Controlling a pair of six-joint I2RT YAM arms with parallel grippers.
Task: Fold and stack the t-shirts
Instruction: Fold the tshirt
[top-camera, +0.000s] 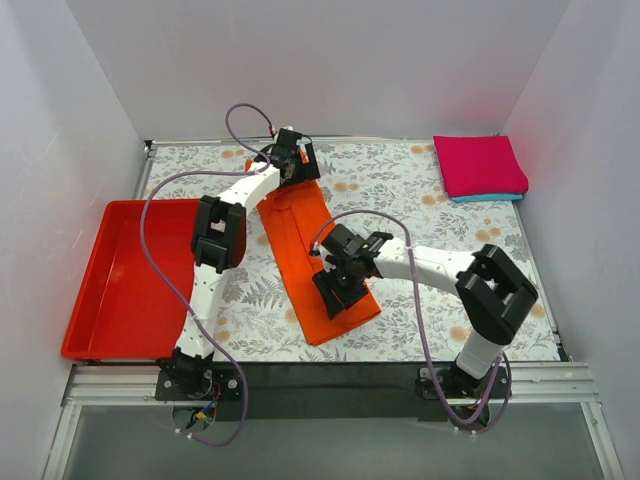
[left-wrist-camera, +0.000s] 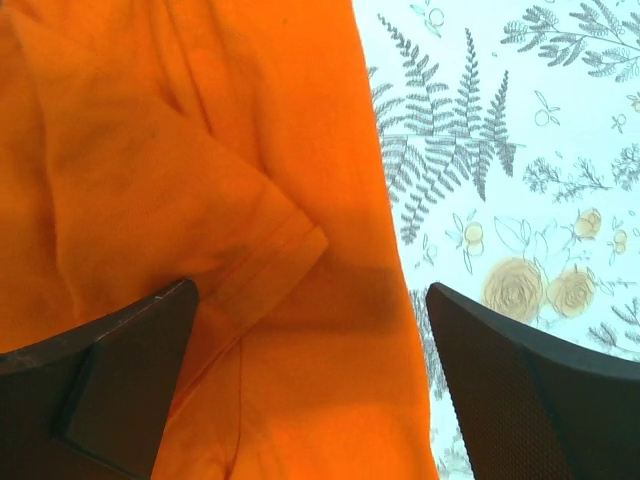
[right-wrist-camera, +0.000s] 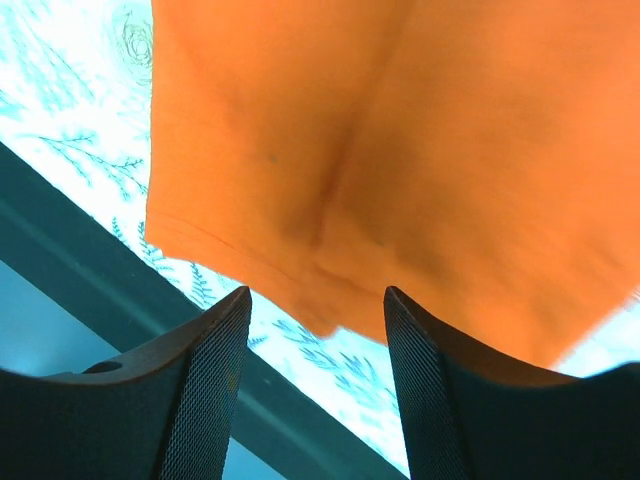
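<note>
The left end effector (left-wrist-camera: 310, 290) stands wide open above the far end of the orange t-shirt (top-camera: 290, 240), one finger over a folded-in sleeve, the other over the flowered surface (top-camera: 400, 190); it holds nothing. The right end effector (right-wrist-camera: 317, 295) is open to a narrower gap at the shirt's near hem, not clamped on the cloth. The shirt lies as a long strip at mid-surface. A folded pink t-shirt (top-camera: 478, 165) sits on a teal t-shirt (top-camera: 490, 197) in the far right corner.

The left tool (left-wrist-camera: 310, 288) gapes wide over the orange t-shirt (left-wrist-camera: 200, 150), beside the fern-printed tablecloth (left-wrist-camera: 500, 150).
</note>
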